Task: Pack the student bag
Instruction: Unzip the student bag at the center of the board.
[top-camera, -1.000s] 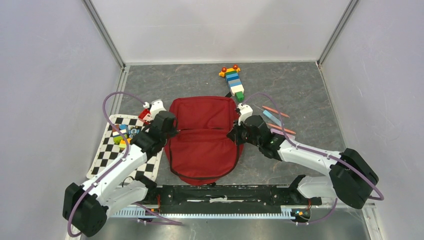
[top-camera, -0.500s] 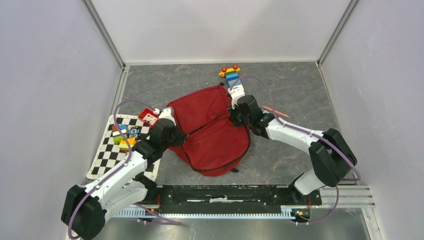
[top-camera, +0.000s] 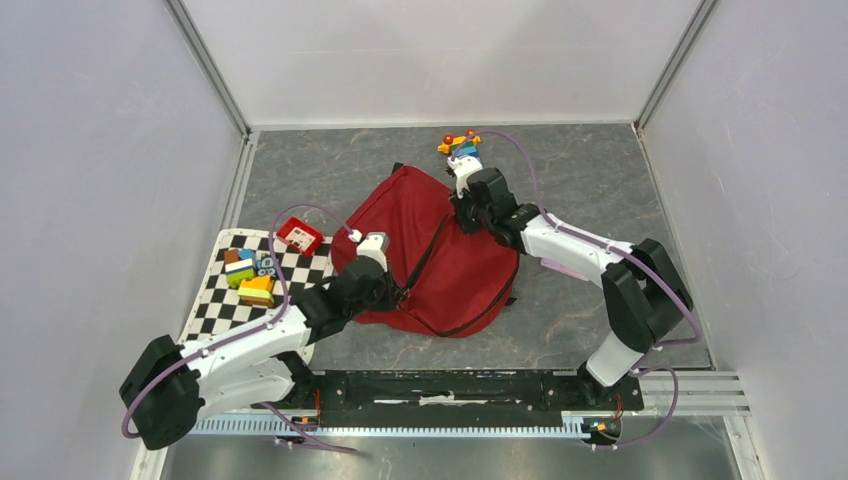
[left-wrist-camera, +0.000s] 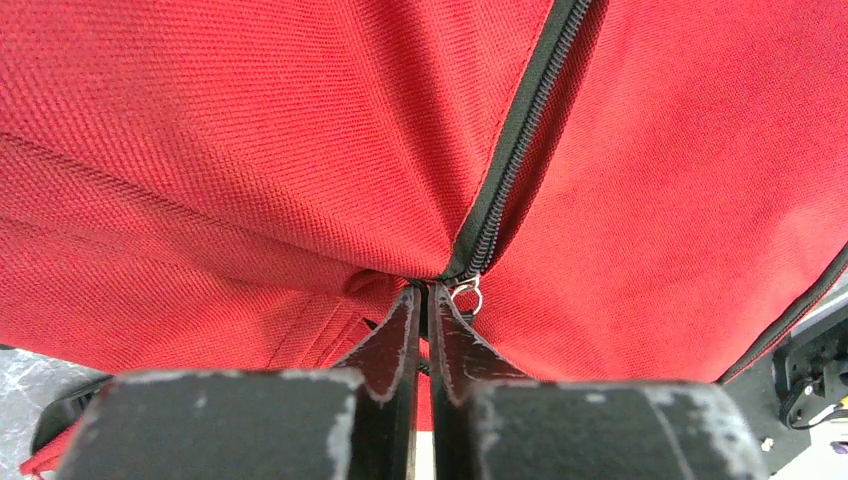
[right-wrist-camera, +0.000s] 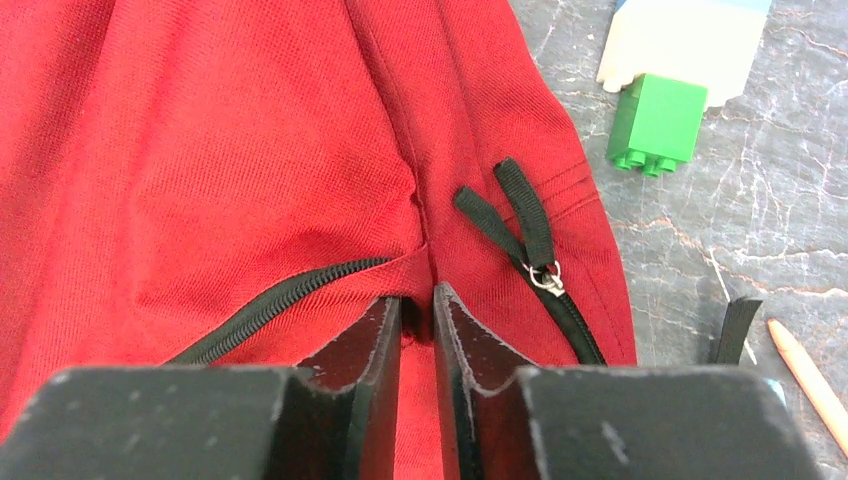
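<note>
Now the red student bag (top-camera: 430, 250) is lying crumpled on the grey table (top-camera: 600, 180) between both arms, its inside hiding. The left gripper (left-wrist-camera: 428, 292) is pinching it tight at the end of its zipper (left-wrist-camera: 510, 160). The right gripper (right-wrist-camera: 417, 300) is resting loose, fingers (right-wrist-camera: 383, 328) slightly apart, against a fold.

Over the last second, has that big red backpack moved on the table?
Yes. The student bag has turned and slid away from the black rail at the near edge; its far corner now reaches towards the back wall.
</note>
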